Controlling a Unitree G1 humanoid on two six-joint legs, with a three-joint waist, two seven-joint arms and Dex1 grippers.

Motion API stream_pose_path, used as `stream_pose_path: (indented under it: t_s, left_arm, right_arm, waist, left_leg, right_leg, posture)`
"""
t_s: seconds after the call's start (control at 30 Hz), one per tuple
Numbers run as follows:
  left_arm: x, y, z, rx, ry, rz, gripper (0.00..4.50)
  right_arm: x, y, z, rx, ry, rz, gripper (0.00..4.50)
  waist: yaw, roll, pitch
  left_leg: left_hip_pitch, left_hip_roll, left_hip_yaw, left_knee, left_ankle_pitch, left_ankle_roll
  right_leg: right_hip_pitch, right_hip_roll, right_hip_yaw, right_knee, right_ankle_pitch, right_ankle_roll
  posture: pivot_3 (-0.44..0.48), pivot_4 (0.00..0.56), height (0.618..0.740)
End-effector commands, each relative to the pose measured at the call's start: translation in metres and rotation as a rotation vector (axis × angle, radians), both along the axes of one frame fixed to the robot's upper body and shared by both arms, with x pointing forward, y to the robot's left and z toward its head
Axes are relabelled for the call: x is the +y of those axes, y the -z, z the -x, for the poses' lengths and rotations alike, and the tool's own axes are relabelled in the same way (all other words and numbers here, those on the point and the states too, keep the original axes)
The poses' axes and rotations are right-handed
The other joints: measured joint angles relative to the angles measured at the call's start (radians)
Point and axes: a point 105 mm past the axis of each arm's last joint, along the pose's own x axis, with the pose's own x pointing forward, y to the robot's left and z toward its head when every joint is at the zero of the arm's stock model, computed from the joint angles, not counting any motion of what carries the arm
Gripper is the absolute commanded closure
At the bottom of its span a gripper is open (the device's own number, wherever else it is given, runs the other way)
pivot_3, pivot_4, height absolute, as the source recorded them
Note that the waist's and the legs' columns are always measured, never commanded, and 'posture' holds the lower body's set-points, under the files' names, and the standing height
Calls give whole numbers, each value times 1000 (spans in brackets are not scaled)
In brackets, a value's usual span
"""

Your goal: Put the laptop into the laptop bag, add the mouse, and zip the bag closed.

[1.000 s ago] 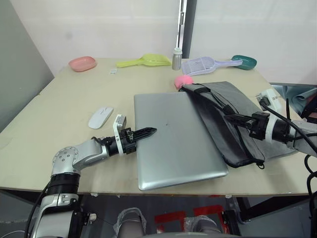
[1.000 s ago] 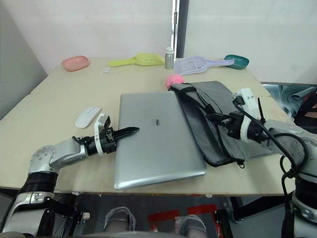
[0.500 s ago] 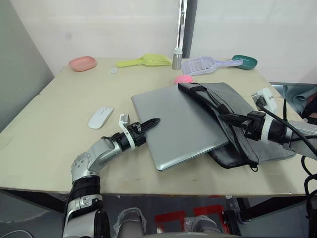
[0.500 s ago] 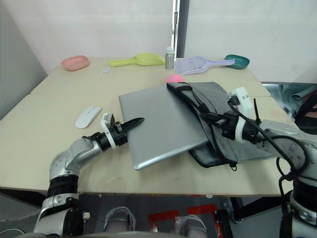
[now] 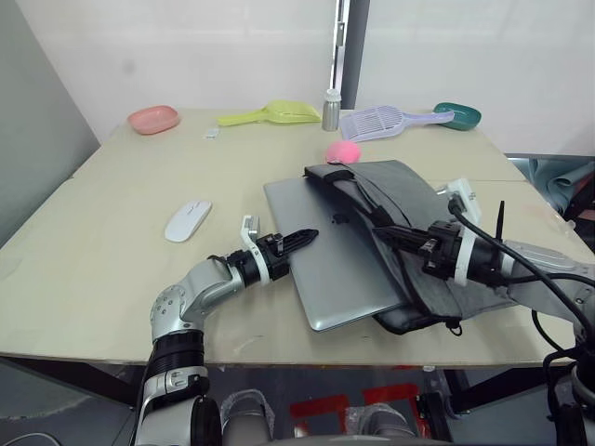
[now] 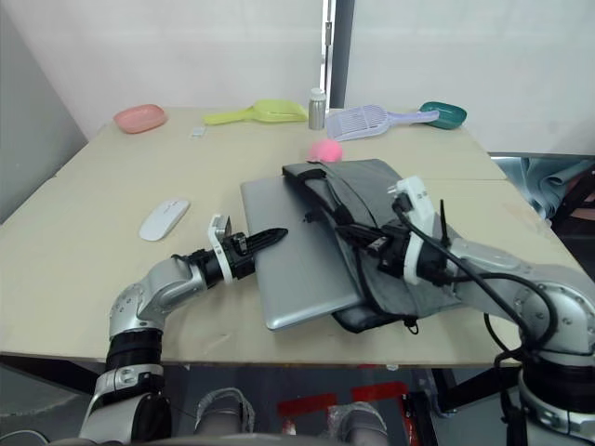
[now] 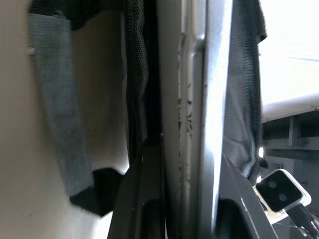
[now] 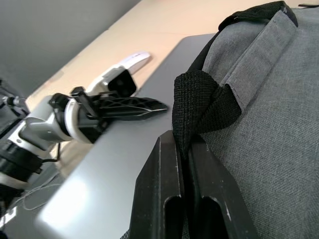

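The silver laptop has its left edge held up off the table and its right part inside the grey laptop bag. My left gripper is shut on the laptop's left edge; in the left wrist view that edge runs between its fingers. My right gripper is shut on a black strap handle and holds the bag's upper side over the laptop. The white mouse rests on the table to the left, apart from both grippers.
A pink plush sits just behind the bag. Along the far edge stand a pink bowl, a yellow scoop, a metal bottle, a lilac scoop and a teal bowl.
The laptop has slid right, deeper into the bag, with my left gripper on it. My right gripper has drawn the bag's upper side leftward over the laptop.
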Motion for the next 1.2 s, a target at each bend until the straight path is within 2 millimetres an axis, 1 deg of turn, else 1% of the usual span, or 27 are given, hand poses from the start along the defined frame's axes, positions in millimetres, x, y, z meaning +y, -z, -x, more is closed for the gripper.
stream_pose_path:
  t_s: [0.03, 0.3, 0.8, 0.9, 1.0, 1.07, 1.2]
  left_arm:
    - [-7, -36, 11, -162, 67, 90, 4194]
    - [-6, -35, 12, -170, 77, 69, 4194]
    - [-4, -33, 7, -142, 42, 61, 4194]
    - [-4, -32, 8, -138, 45, 56, 4194]
    - [-5, -32, 9, -138, 48, 50, 4194]
    - [-6, -32, 9, -141, 50, 46, 4194]
    - [-6, -31, 10, -142, 56, 39, 4194]
  right_arm:
    - [13, -8, 6, -34, -32, -39, 4460]
    - [30, -11, 10, -14, -53, -112, 4460]
    - [50, -14, 20, 70, -71, -259, 4460]
    - [52, -11, 18, 102, -53, -287, 4460]
    - [55, 1, 16, 138, -28, -267, 4460]
    - [54, 6, 16, 147, -19, -254, 4460]
    - [42, 6, 9, 136, 20, -240, 4460]
  waist:
    - [-1, 0, 0]
    - [-2, 0, 0]
    - [-3, 0, 0]
    - [-3, 0, 0]
    - [-4, 0, 0]
    - [-4, 0, 0]
    - [-4, 0, 0]
  left_leg:
    - [0, 0, 0, 0, 0, 0]
    - [-3, 0, 0, -1, 0, 0]
    - [-4, 0, 0, -1, 0, 0]
    - [-4, 0, -1, -1, 0, 0]
    - [-4, 0, -1, -1, 0, 0]
    - [-4, 0, -1, -1, 0, 0]
    - [-5, -1, -1, -1, 0, 0]
  right_leg:
    - [0, 0, 0, -1, 0, 1]
    - [-1, 0, 0, -5, 3, 4]
    - [-1, 0, -1, -6, 3, 6]
    - [-1, 0, -1, -6, 6, 11]
    - [-1, 0, -1, -6, 6, 10]
    - [-1, 0, -1, -6, 6, 11]
    - [-1, -1, -1, -7, 6, 11]
  posture:
    - [0, 150, 740]
    - [0, 150, 740]
    - [0, 150, 740]
    - [0, 150, 740]
    - [0, 150, 740]
    - [0, 150, 740]
    - [0, 150, 740]
